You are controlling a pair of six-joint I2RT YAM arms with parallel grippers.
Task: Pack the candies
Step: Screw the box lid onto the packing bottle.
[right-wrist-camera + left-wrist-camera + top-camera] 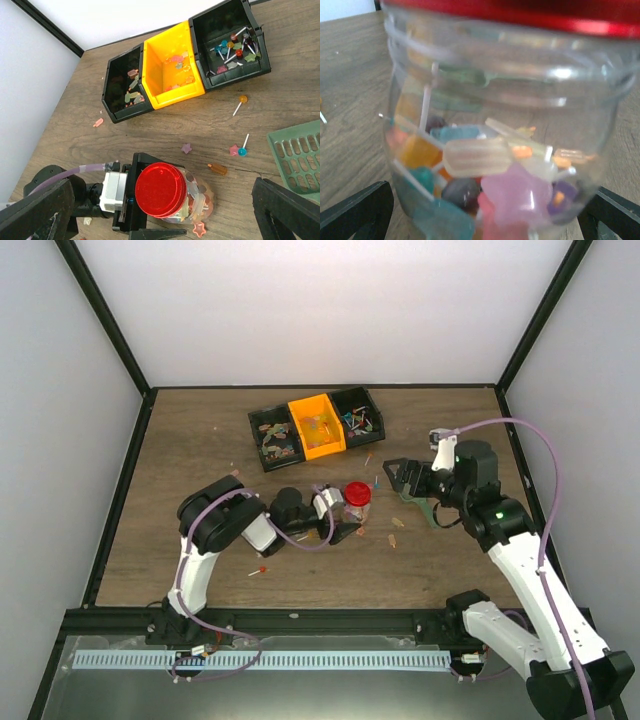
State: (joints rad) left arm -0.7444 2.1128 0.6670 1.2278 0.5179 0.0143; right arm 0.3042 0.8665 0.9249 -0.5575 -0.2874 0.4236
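A clear jar (357, 502) with a red lid (161, 189) stands upright on the table, part full of candies (475, 157). My left gripper (348, 516) is open around the jar (490, 100), with a finger (357, 212) low on each side. My right gripper (402, 478) is open and empty, a little right of the jar and above it. In the right wrist view its fingers (37, 212) spread wide to either side of the lid. Loose candies lie on the table near the jar: stars (233, 149), an orange piece (219, 169) and a lollipop (242, 99).
Three joined bins stand at the back: black (115, 75), yellow (152, 70) and black (260, 42), each holding candies. A green slotted scoop (297, 152) lies right of the jar. A red candy (259, 571) lies near the left arm. Dark frame posts line the table's sides.
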